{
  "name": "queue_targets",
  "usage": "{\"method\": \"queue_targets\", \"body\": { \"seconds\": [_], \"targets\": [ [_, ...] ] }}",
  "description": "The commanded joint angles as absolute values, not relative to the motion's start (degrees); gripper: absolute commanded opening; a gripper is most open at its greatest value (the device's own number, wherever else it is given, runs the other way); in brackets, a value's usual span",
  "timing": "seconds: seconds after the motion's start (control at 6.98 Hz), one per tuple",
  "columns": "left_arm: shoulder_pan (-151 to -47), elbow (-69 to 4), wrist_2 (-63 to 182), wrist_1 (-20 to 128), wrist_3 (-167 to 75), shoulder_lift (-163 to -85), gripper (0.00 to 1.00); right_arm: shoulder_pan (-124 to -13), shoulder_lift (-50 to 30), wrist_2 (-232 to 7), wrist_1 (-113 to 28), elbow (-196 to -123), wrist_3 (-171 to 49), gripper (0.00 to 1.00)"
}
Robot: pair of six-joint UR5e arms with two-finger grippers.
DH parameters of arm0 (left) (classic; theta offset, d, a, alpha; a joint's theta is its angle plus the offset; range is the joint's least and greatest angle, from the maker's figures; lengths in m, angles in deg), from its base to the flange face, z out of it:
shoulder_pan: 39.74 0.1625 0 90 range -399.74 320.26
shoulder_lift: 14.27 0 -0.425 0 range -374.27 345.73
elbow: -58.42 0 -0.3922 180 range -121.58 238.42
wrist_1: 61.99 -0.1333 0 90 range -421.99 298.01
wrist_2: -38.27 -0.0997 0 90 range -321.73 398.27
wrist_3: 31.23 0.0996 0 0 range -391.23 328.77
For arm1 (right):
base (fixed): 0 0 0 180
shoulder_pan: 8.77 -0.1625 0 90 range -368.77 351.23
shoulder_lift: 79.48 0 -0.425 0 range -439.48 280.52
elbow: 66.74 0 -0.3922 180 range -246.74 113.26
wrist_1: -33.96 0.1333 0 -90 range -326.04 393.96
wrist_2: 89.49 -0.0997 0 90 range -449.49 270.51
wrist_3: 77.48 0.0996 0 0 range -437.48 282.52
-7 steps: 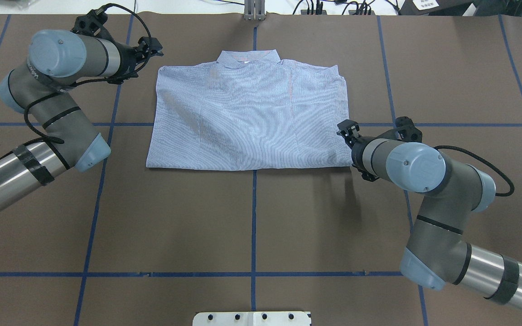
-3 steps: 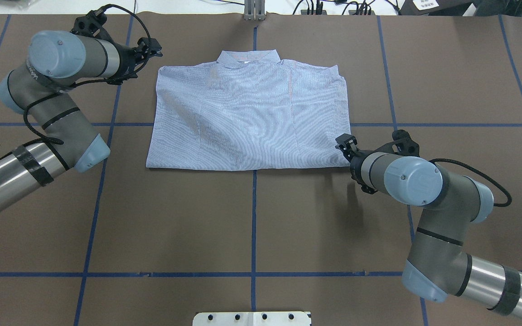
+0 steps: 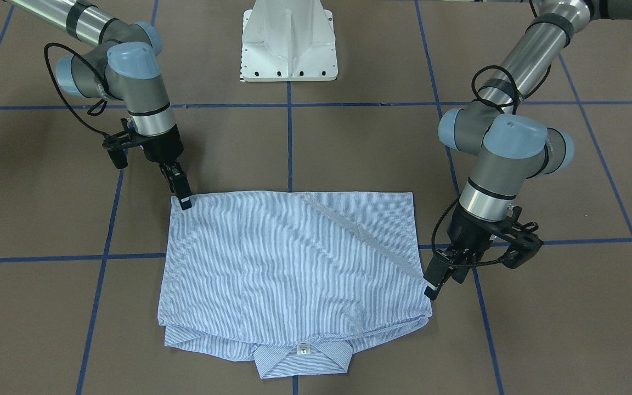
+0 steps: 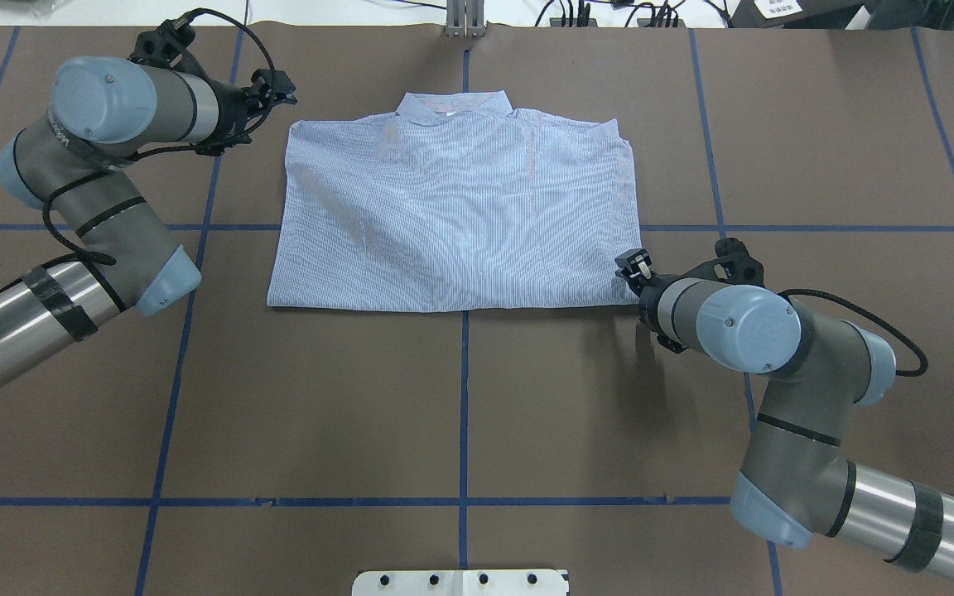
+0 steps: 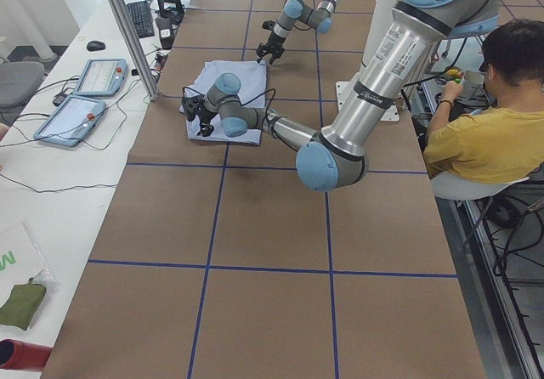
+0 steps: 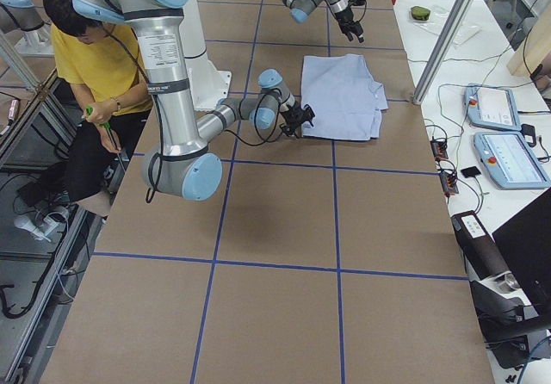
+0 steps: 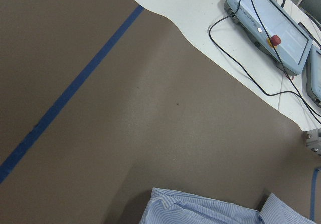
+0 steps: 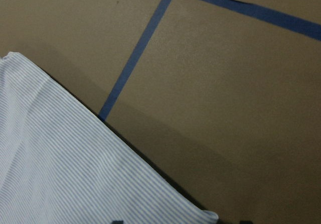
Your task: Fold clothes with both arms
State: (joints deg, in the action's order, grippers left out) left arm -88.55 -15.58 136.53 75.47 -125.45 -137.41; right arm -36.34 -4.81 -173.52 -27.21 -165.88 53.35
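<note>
The light blue striped shirt (image 4: 452,215) lies folded flat on the brown table, collar (image 3: 302,359) and white neck label on the side away from the robot's base. My left gripper (image 4: 278,87) hovers just off the shirt's far left shoulder corner, and its jaws look open with nothing between them; it appears at the cloth's right edge (image 3: 439,282) in the front-facing view. My right gripper (image 4: 628,266) stands open at the near right hem corner (image 8: 210,216), its fingertips either side of it. In the front-facing view that gripper (image 3: 181,195) touches down at the corner.
The white pedestal base (image 3: 288,44) stands at the robot's edge of the table. Blue tape lines (image 4: 464,397) grid the brown surface. Operator panels (image 6: 495,108) and cables lie past the far edge, beside a metal post (image 5: 127,31). A seated person in yellow (image 5: 476,141) is behind the robot.
My right gripper has moved toward the robot along the shirt's right edge, down to the near hem corner. The left arm has barely moved. The shirt lies as before.
</note>
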Motion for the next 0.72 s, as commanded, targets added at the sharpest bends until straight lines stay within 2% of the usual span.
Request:
{"method": "queue_targets", "body": {
  "seconds": [0.0, 0.14, 0.57],
  "targets": [
    [-88.5, -15.6, 136.5, 75.5, -125.4, -137.4, 0.99, -36.6, -4.8, -173.5, -27.0, -165.6, 55.7, 0.13],
    [-88.5, -15.6, 136.5, 75.5, -125.4, -137.4, 0.99, -36.6, -4.8, -173.6, -26.8, -165.9, 56.0, 0.00],
    [-88.5, -15.5, 136.4, 75.5, -125.1, -137.4, 0.99, -37.2, -4.7, -173.9, -26.9, -167.6, 56.0, 0.00]
  ]
}}
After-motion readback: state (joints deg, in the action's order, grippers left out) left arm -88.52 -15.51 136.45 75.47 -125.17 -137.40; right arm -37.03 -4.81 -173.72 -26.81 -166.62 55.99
